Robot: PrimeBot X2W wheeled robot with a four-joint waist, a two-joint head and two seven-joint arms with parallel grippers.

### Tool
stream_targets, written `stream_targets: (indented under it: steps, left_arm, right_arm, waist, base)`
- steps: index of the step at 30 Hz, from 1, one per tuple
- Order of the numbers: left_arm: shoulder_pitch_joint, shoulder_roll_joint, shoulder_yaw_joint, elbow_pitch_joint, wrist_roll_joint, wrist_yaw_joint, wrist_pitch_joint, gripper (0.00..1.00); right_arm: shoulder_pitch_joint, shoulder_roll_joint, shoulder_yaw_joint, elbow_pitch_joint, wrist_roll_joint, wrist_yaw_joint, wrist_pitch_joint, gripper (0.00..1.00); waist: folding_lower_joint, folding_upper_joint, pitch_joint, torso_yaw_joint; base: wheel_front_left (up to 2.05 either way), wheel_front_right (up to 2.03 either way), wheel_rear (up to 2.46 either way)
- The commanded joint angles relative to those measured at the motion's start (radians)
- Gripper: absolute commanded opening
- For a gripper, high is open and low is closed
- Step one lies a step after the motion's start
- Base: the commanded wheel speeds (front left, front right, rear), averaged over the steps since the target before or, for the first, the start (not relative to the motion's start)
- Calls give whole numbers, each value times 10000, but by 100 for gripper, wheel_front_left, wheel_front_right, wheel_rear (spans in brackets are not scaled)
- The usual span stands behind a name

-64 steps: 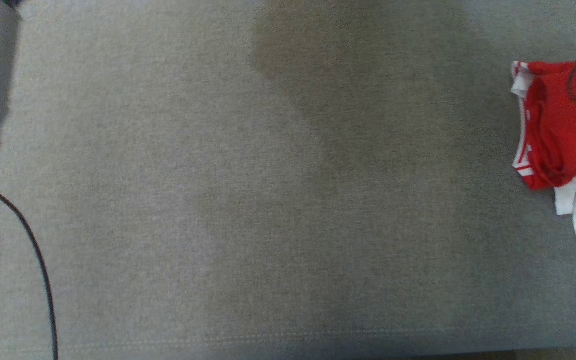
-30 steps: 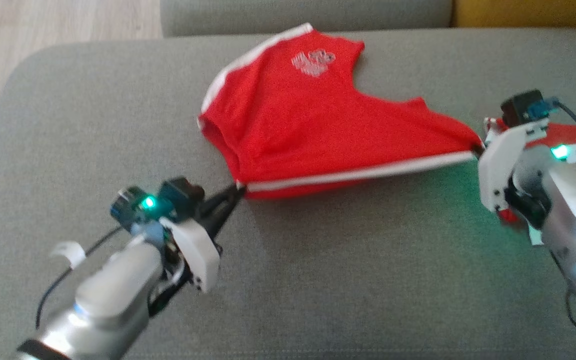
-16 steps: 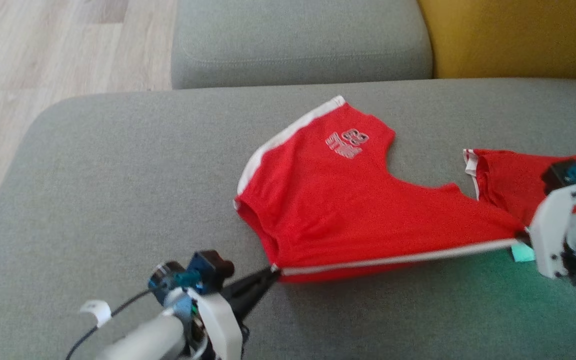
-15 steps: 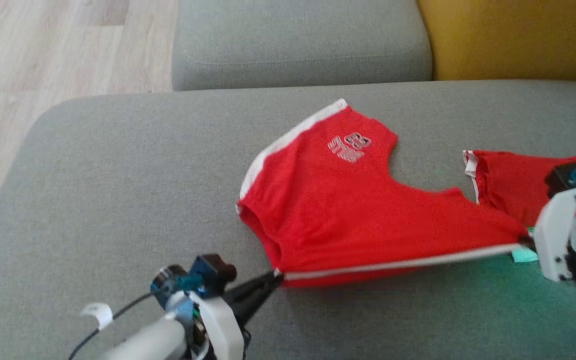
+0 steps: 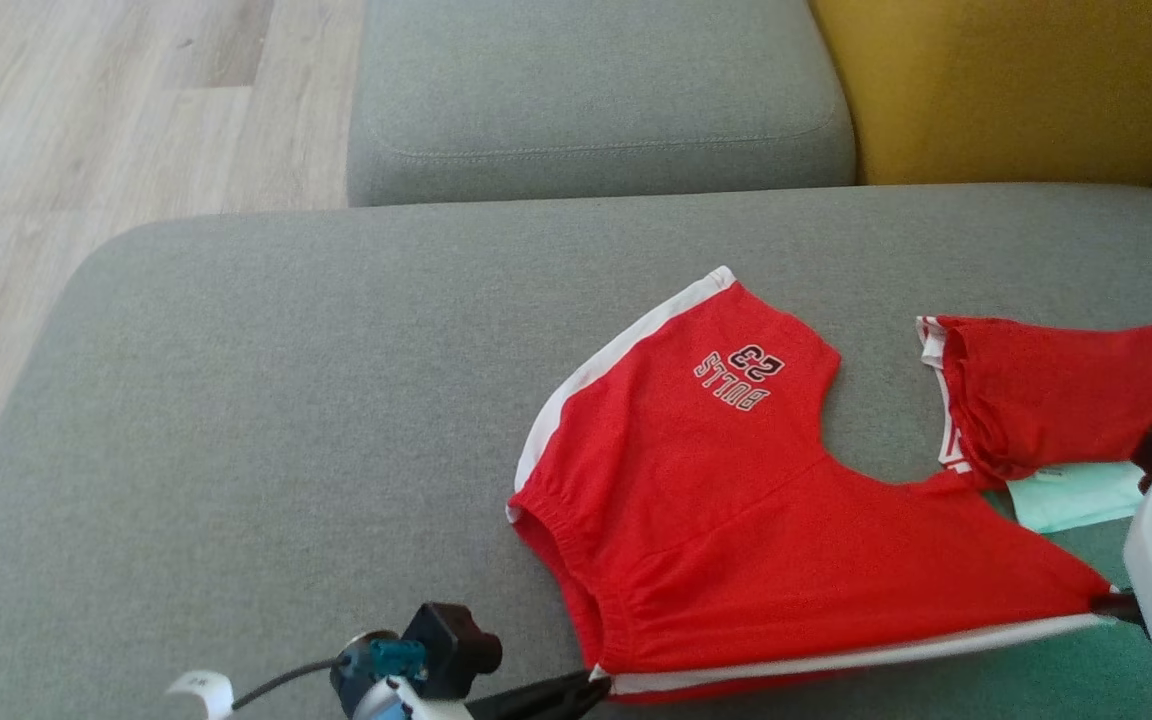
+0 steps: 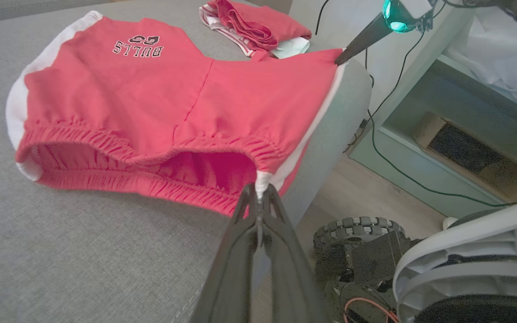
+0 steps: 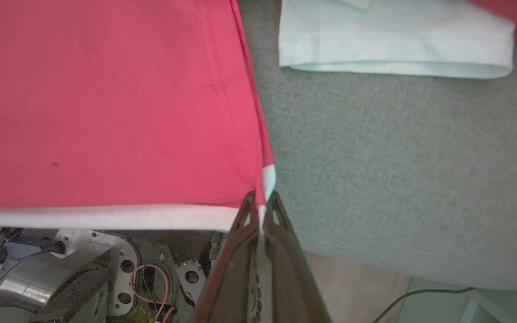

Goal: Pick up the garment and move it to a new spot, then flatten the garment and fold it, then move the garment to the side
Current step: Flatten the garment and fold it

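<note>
The garment (image 5: 736, 520) is a pair of red shorts with white side stripes and "BULLS 23" print, spread on the grey sofa seat (image 5: 286, 400). Its near side is stretched between my two grippers. My left gripper (image 5: 591, 682) is shut on the waistband corner, seen close in the left wrist view as the gripper (image 6: 258, 194) pinching the garment (image 6: 151, 98). My right gripper (image 5: 1101, 603) is shut on the leg hem corner; the right wrist view shows the gripper (image 7: 260, 202) clamping the stripe end of the garment (image 7: 106, 98), which is just inside the seat's front edge.
A second red garment (image 5: 1056, 400) lies folded at the right on a pale green folded cloth (image 5: 1076, 495). Behind stand a grey back cushion (image 5: 596, 90) and a yellow cushion (image 5: 1016, 80). Wood floor (image 5: 86, 120) lies left. My wheeled base (image 6: 352, 229) sits below the front edge.
The head camera has shifted. Both grippers have drawn the shorts nearer to the seat's front edge, away from the folded red garment, keeping the stretched side taut. Both grips are unchanged.
</note>
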Motion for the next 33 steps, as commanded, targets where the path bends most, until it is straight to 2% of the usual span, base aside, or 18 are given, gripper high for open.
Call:
stream_targets:
  steps: [1,7,14,26,33]
  left_arm:
    - [-371,346,419,-317,-85,96,-34,0]
    - [-625,321,707,-729,-42,368,-174,0]
    - [-1257,110,941,-822,391,542,-438,0]
    - [-2403,-687,1119,-391,469,278,-856,0]
    - [-3192,-1372,1102,500,355,121,-1109,0]
  right_arm:
    - [-98,-625,-302,-262,-81,-9,66,0]
    - [-59,-263,-1540,-935,-714,-9,478,0]
    - [-688,630,-3012,-1275,-1615,-9,1265,0]
    - [-2906,2047,-4666,-1093,-3436,-9,2886,0]
    - [-4259,2409,-4902,-660,-4785,-9,2974,0]
  waist:
    - [1,-1,28,33]
    - [1,-1,246,352]
    - [1,-1,571,931]
    - [1,-1,1924,2124]
    - [1,-1,2836,2763]
  base:
    - [0,0,0]
    - [0,0,0]
    - [0,0,0]
    - [0,0,0]
    - [0,0,0]
